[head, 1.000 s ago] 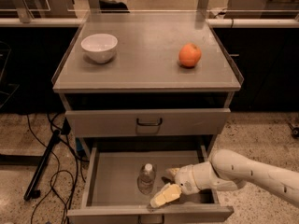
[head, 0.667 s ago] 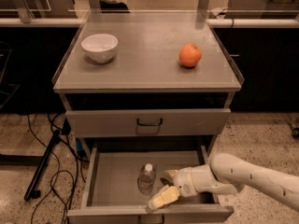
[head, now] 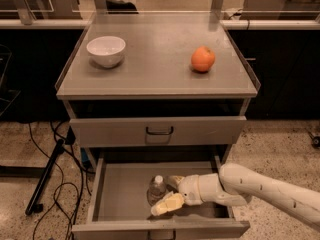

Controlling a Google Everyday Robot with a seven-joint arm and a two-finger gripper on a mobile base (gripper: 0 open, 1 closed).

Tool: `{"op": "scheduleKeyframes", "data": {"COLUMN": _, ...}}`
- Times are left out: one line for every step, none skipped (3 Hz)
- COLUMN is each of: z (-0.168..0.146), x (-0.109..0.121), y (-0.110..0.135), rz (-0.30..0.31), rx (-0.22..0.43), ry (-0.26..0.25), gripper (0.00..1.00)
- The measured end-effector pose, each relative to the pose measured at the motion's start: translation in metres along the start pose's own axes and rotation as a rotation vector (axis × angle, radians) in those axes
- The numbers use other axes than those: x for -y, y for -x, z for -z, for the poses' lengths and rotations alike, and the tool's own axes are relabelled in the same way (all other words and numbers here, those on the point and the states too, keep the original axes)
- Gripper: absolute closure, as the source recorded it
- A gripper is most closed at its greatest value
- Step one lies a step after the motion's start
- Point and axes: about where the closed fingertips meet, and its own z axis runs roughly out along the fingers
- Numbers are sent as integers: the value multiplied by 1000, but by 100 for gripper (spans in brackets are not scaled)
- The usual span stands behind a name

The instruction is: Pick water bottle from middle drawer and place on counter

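Note:
The water bottle [head: 156, 189], clear with a white cap, stands upright on the floor of the open middle drawer [head: 120, 200]. My gripper [head: 169, 193] reaches in from the right on a white arm and sits right against the bottle's right side. It is open, with one pale fingertip [head: 167, 204] in front of the bottle and the other [head: 175, 179] behind it. The counter [head: 150, 66] is the grey top of the cabinet above.
A white bowl [head: 106, 50] sits at the counter's left and an orange fruit [head: 203, 59] at its right. The drawer above [head: 160, 130] is shut. Black cables and a stand leg [head: 47, 174] lie on the floor to the left. Dark benches stand behind.
My gripper has moved a little to the left, closer to the bottle. The bottle has not moved.

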Motion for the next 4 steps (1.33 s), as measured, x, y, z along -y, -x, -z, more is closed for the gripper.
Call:
{"op": "scheduleKeyframes", "data": {"z": -7, "x": 8, "y": 10, "rz": 11, "rx": 17, "ry": -7, "gripper": 0}}
{"op": "scheduleKeyframes", "data": {"z": -10, "x": 11, "y": 2, "rz": -8, "rx": 9, "ry": 1, "gripper": 0}}
{"op": "scheduleKeyframes", "data": {"z": -31, "x": 26, "y": 18, "rz": 23, "rx": 33, "ry": 12, "gripper": 0}}
{"op": "scheduleKeyframes", "data": {"z": -31, "x": 26, "y": 18, "rz": 23, "rx": 33, "ry": 12, "gripper": 0}}
